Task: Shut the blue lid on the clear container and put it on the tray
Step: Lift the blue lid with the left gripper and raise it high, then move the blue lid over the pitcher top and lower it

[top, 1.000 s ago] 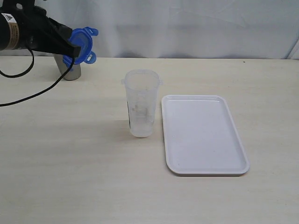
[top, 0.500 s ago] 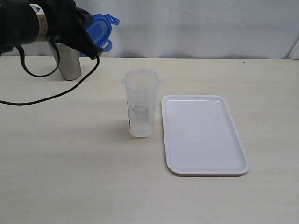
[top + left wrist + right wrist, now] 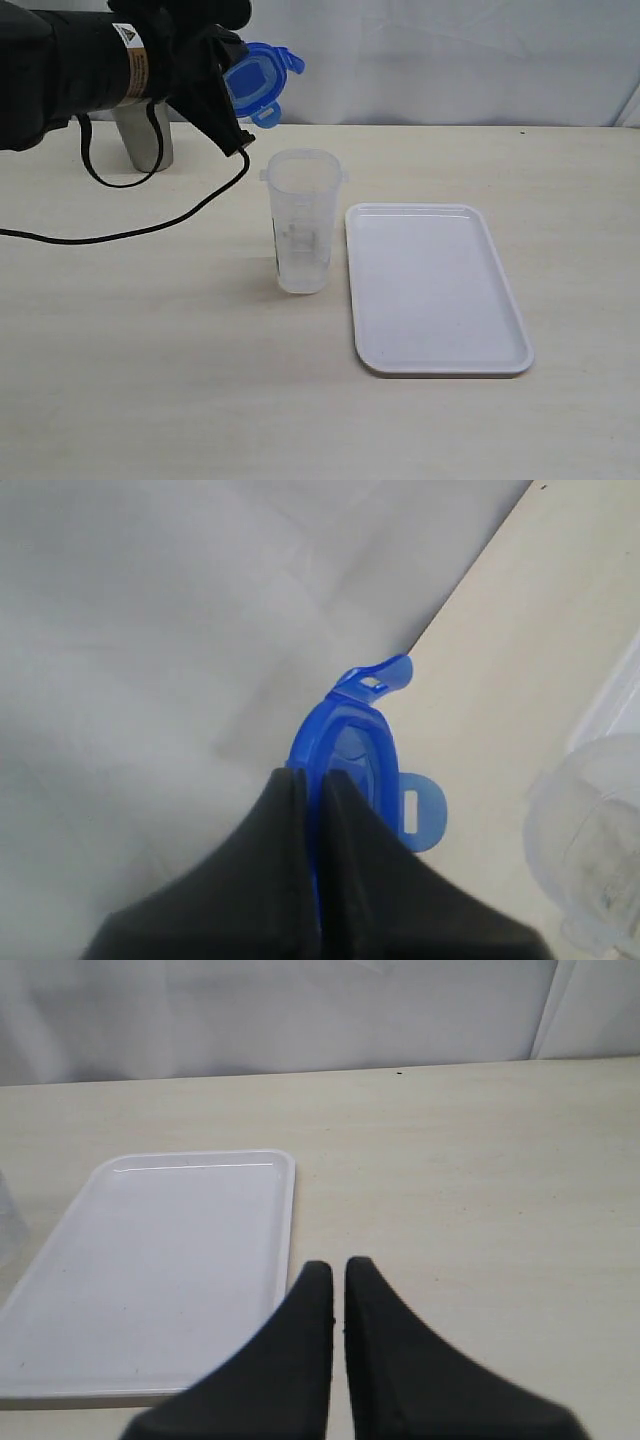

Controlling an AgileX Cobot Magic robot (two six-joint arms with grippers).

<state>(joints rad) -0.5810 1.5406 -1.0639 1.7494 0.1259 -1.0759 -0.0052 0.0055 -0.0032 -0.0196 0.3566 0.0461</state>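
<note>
While my left pincer (image 3: 312, 780) clamps tight on the blue lid (image 3: 258, 80), up in the air toward the far edge of the table (image 3: 150, 350), the clear container (image 3: 303, 225) stands uncapped just beside the tray (image 3: 437, 290), so capping and placing are both yet to do, I reckon.

I note a light beige table (image 3: 150, 350) with a faint wood-like grain filling most of the exterior view. At its far left stands a grey steel cup (image 3: 148, 145), upright, with only its lower part visible to me. Behind the far edge hangs a white cloth backdrop (image 3: 450, 60) with soft creases, and one small dark speck (image 3: 521, 131) sits on the tabletop near that edge, toward the right.
</note>
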